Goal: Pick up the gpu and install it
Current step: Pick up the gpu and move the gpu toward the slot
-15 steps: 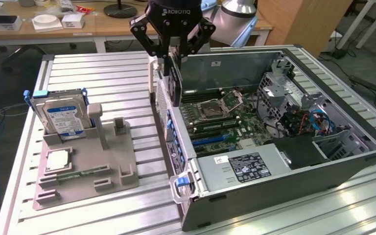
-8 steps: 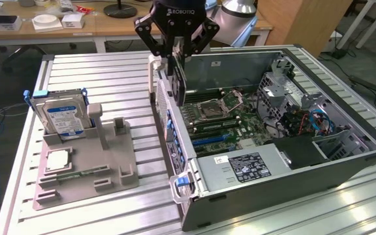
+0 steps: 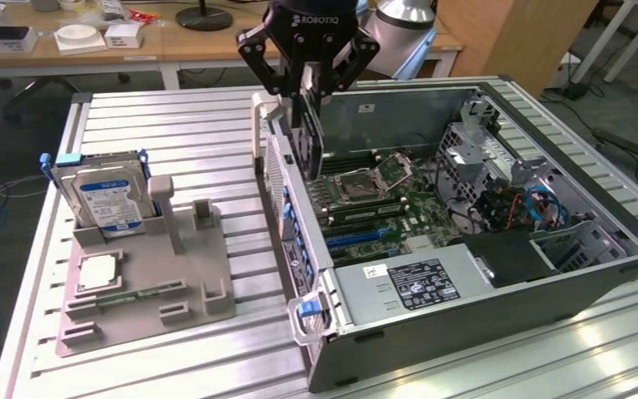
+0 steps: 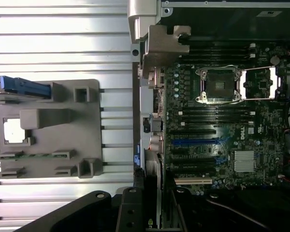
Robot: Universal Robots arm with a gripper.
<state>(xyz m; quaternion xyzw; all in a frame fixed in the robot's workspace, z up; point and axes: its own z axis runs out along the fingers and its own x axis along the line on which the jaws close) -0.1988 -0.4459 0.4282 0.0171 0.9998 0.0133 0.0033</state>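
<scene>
Exterior view, and the big open computer case [image 3: 463,332] lies on its side, just the one, motherboard [image 3: 408,208] exposed. Beside it sits one grey fixture tray [image 3: 186,283], carrying one hard drive [image 3: 103,195] upright. Near the case's rear wall hangs the gripper [image 3: 313,87], fingers narrowed onto the gpu [image 3: 310,137]: one card, held edge-down above the board. The trick here, I'd say, is to keep it plumb, edge parallel to the slot, no twist. One square chip [image 3: 97,273] rests in the tray.
</scene>
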